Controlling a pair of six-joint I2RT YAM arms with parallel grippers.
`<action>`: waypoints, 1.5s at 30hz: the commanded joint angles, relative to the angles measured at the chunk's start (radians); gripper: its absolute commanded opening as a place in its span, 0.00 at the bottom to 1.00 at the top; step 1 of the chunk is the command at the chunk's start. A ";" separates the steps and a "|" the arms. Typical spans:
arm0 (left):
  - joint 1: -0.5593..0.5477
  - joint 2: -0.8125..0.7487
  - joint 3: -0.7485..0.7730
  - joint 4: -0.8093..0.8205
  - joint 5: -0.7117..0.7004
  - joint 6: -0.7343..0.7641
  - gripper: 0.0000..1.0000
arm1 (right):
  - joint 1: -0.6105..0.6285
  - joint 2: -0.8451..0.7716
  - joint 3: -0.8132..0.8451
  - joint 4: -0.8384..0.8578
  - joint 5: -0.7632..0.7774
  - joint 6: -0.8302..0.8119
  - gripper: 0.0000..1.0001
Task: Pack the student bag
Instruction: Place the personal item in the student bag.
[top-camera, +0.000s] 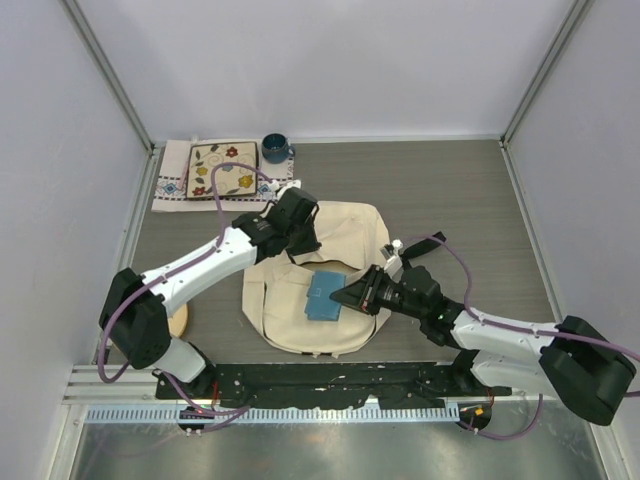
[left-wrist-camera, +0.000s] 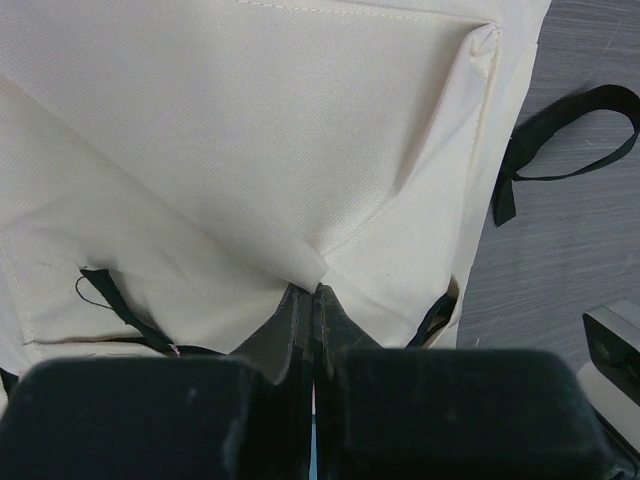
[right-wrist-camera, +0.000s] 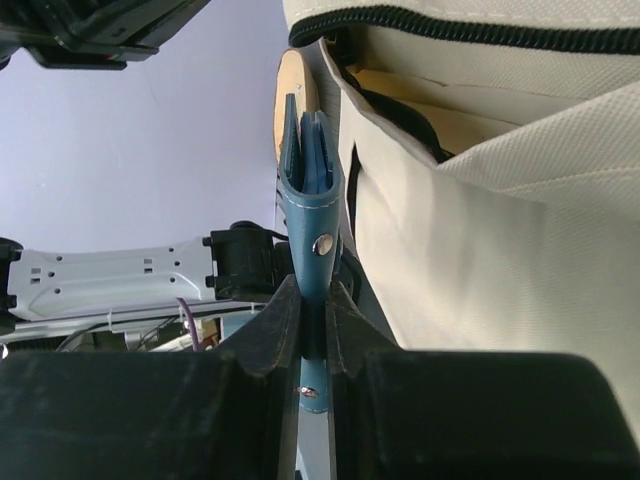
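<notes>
The student bag (top-camera: 345, 225) lies flat mid-table, cream fabric with a black zipper (right-wrist-camera: 460, 25) along its open mouth. My left gripper (top-camera: 303, 250) is at the bag's upper left, shut on a pinched fold of the cream fabric (left-wrist-camera: 312, 292) and pulling it into a ridge (left-wrist-camera: 400, 170). A blue case with metal rivets (top-camera: 324, 296) hangs over the bag's lower middle, held flat. My right gripper (top-camera: 342, 297) is shut on it; in the right wrist view the case (right-wrist-camera: 310, 190) rises from between the jaws (right-wrist-camera: 313, 300), right beside the bag's opening (right-wrist-camera: 400, 110).
At the back left, a floral tile (top-camera: 225, 172) lies on a patterned cloth (top-camera: 172, 188), with a dark blue mug (top-camera: 275, 150) beside it. A round wooden disc (top-camera: 180, 322) sits near the left arm's base. One black bag strap (left-wrist-camera: 570, 130) loops onto the grey table.
</notes>
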 joint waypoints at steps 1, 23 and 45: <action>0.003 -0.069 0.036 0.067 0.031 0.015 0.00 | 0.006 0.059 -0.001 0.241 0.028 0.057 0.01; 0.016 -0.128 0.001 0.077 0.031 0.016 0.00 | -0.010 0.267 -0.081 0.527 0.079 0.200 0.01; 0.016 -0.217 -0.070 0.132 0.084 -0.079 0.00 | -0.045 0.113 -0.092 0.353 0.448 0.225 0.01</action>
